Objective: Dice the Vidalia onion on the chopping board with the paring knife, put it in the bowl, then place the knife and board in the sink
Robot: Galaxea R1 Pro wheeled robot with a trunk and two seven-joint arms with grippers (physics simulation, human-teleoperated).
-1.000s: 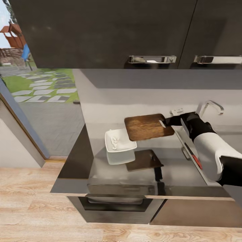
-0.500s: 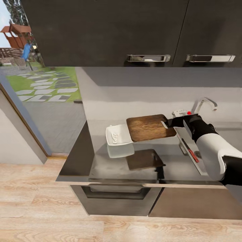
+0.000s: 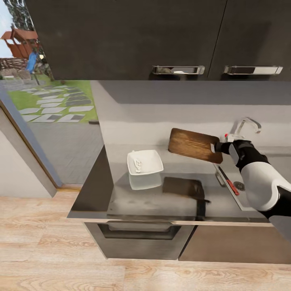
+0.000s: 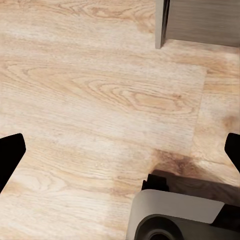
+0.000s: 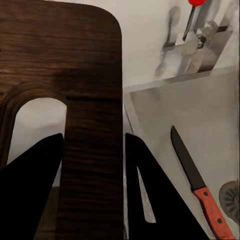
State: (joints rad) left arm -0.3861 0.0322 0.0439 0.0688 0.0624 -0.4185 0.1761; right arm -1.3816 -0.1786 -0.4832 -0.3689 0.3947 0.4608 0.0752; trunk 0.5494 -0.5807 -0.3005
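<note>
- Three views to report; from the head camera I see my right gripper (image 3: pixel 218 146) clamped on the short slotted end of the rectangular dark-brown wooden chopping board (image 3: pixel 194 144), holding it in the air above the smooth grey glossy countertop (image 3: pixel 121 194), tilted, near the back wall.
- The board's free end points toward the shallow white square bowl (image 3: pixel 144 162), which sits on the countertop just a small gap from it with tiny white onion cubes (image 3: pixel 138 165) inside.
- To the right lies the rectangular stainless-steel sink (image 3: pixel 246 202), with its curved chrome tap (image 3: pixel 245 125) behind my wrist and the slim paring knife with the orange-red handle (image 3: pixel 228 184) lying inside it beside the round dark drain (image 3: pixel 239 186).
- From the left wrist camera, my left gripper (image 4: pixel 120 150) stands wide open, its black fingertips (image 4: pixel 10 157) far apart over the light wooden floor (image 4: pixel 100 90).
- From the right wrist camera, the two black fingers (image 5: pixel 150 200) grip the strip of board (image 5: pixel 90 150) beside its slot hole, while the knife (image 5: pixel 200 185) rests on the basin floor (image 5: pixel 190 115), its blade pointing toward the tap with the red knob (image 5: pixel 196 2).
</note>
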